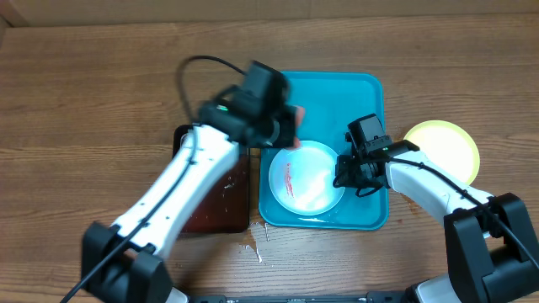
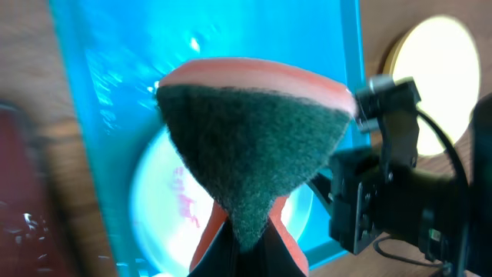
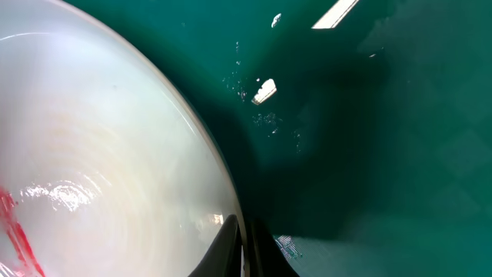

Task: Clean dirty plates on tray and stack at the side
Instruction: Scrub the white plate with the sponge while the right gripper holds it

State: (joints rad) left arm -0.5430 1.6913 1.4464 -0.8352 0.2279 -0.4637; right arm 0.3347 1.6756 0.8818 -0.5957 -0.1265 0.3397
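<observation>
A white plate (image 1: 305, 177) with red streaks lies in the turquoise tray (image 1: 366, 93). My right gripper (image 1: 347, 175) is shut on the plate's right rim; in the right wrist view its fingers (image 3: 244, 250) pinch the white plate rim (image 3: 92, 154) over the tray floor (image 3: 369, 138). My left gripper (image 1: 282, 126) is shut on an orange sponge with a green scouring face (image 2: 254, 131) and holds it above the plate (image 2: 165, 208), at its far edge. A pale yellow-green plate (image 1: 444, 147) sits on the wooden table to the right of the tray, also seen in the left wrist view (image 2: 434, 73).
A black tray with a dark red-brown inside (image 1: 221, 202) sits left of the turquoise tray, partly under my left arm. Small drops and a scrap lie on the wood (image 1: 253, 248) in front of it.
</observation>
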